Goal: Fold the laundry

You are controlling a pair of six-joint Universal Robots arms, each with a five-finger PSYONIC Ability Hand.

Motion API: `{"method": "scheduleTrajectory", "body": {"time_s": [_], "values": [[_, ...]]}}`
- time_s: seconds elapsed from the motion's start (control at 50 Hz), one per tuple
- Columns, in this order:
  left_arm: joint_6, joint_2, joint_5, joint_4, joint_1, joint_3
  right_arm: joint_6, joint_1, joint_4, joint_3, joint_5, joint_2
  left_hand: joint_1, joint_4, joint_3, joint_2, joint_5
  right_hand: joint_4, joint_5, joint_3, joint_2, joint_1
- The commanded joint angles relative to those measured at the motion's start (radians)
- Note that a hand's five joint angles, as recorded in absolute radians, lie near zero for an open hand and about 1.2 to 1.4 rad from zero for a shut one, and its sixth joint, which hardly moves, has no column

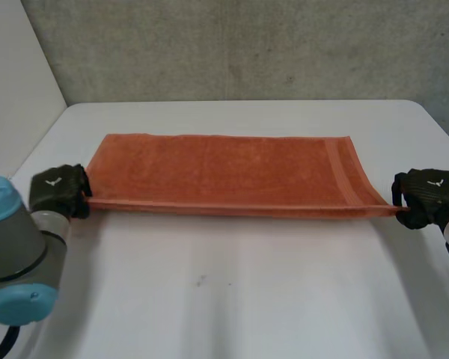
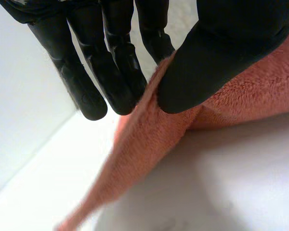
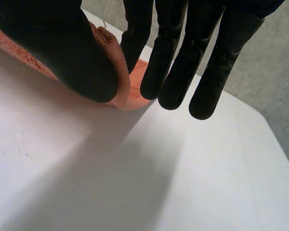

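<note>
An orange towel (image 1: pixel 224 173) lies stretched across the white table (image 1: pixel 232 299), its near edge lifted taut between both hands. My left hand (image 1: pixel 57 191) pinches the near left corner; in the left wrist view the thumb (image 2: pixel 216 57) presses the orange towel (image 2: pixel 149 139) against the straight fingers (image 2: pixel 111 67). My right hand (image 1: pixel 428 196) pinches the near right corner; in the right wrist view the thumb (image 3: pixel 72 53) clamps the orange towel (image 3: pixel 119 72) against a finger (image 3: pixel 137 33).
A grey wall (image 1: pixel 239 45) stands behind the table's far edge. The table's left edge runs close to my left arm (image 1: pixel 19 254). Bare table lies in front of the towel.
</note>
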Motion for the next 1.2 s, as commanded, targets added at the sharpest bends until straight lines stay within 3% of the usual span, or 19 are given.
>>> {"method": "scheduleTrajectory", "body": {"time_s": [0.02, 0.14, 0.18, 0.24, 0.28, 0.36, 0.46, 0.52, 0.74, 0.82, 0.92, 1.12, 1.14, 1.16, 1.18, 1.2], "values": [[0.177, 0.213, -0.002, -0.099, 0.021, -0.147, -0.167, 0.003, 0.155, -0.011, 0.004, -0.100, 0.223, 0.196, 0.197, 0.195, 0.211, 0.202, 0.229, 0.209, 0.211, 0.413], [0.327, 0.289, -0.008, -0.235, 0.027, -0.194, -0.292, -0.012, 0.342, -0.034, 0.004, -0.138, 0.223, 0.196, 0.197, 0.195, 0.211, 0.202, 0.229, 0.209, 0.211, 0.413], [0.379, 0.345, -0.014, -0.337, 0.027, -0.207, -0.386, -0.044, 0.481, -0.047, 0.002, -0.154, 0.223, 0.196, 0.197, 0.195, 0.211, 0.202, 0.229, 0.209, 0.211, 0.413], [0.390, 0.373, -0.014, -0.394, 0.026, -0.208, -0.498, -0.074, 0.604, -0.050, 0.004, -0.163, 0.223, 0.196, 0.197, 0.195, 0.211, 0.202, 0.229, 0.209, 0.211, 0.413], [0.399, 0.408, -0.008, -0.503, 0.021, -0.202, -0.555, -0.084, 0.650, -0.051, 0.002, -0.163, 0.223, 0.196, 0.197, 0.195, 0.211, 0.202, 0.229, 0.209, 0.211, 0.413], [0.399, 0.411, -0.004, -0.539, 0.013, -0.188, -0.603, -0.084, 0.671, -0.064, -0.001, -0.160, 0.223, 0.196, 0.197, 0.195, 0.211, 0.202, 0.229, 0.209, 0.211, 0.413], [0.404, 0.330, -0.004, -0.462, 0.009, -0.125, -0.505, -0.072, 0.556, -0.111, 0.004, -0.105, 0.223, 0.196, 0.197, 0.195, 0.211, 0.202, 0.229, 0.209, 0.211, 0.413], [0.419, 0.200, -0.005, -0.401, 0.007, -0.052, -0.425, -0.032, 0.473, -0.165, 0.022, -0.017, 0.223, 0.196, 0.197, 0.195, 0.211, 0.202, 0.229, 0.209, 0.211, 0.413], [0.565, -0.168, 0.006, -0.190, -0.002, 0.283, -0.312, 0.155, 0.278, -0.441, 0.217, 0.262, 0.223, 0.196, 0.197, 0.195, 0.211, 0.202, 0.229, 0.209, 0.211, 0.413], [0.569, -0.300, 0.074, -0.094, -0.002, 0.425, -0.281, 0.190, 0.165, -0.543, 0.243, 0.358, 0.223, 0.196, 0.197, 0.195, 0.211, 0.202, 0.229, 0.209, 0.211, 0.413], [0.571, -0.403, 0.154, -0.051, -0.002, 0.555, -0.278, 0.222, 0.070, -0.641, 0.283, 0.446, 0.223, 0.196, 0.197, 0.195, 0.211, 0.202, 0.229, 0.209, 0.211, 0.413], [0.571, -0.539, 0.177, -0.034, -0.004, 0.706, -0.284, 0.245, 0.043, -0.847, 0.315, 0.639, 0.223, 0.196, 0.197, 0.195, 0.211, 0.202, 0.229, 0.209, 0.211, 0.413], [0.569, -0.546, 0.179, -0.017, -0.004, 0.704, -0.284, 0.255, 0.046, -0.864, 0.327, 0.656, -0.123, -0.149, -0.149, -0.151, -0.134, -0.331, -0.305, -0.325, -0.323, -0.121], [0.569, -0.546, 0.179, -0.017, -0.004, 0.704, -0.284, 0.255, 0.046, -0.864, 0.327, 0.656, -0.126, -0.153, -0.152, -0.154, -0.138, -0.337, -0.310, -0.330, -0.328, -0.126], [0.571, -0.544, 0.179, 0.009, -0.005, 0.697, -0.284, 0.264, 0.048, -0.870, 0.348, 0.661, -0.789, -0.815, -0.815, -0.817, -0.800, -1.019, -0.992, -1.013, -1.011, -0.809], [0.571, -0.543, 0.180, 0.036, -0.010, 0.689, -0.282, 0.271, 0.043, -0.873, 0.370, 0.662, -0.987, -1.014, -1.014, -1.015, -0.999, -1.019, -0.992, -1.013, -1.011, -0.809]]}}
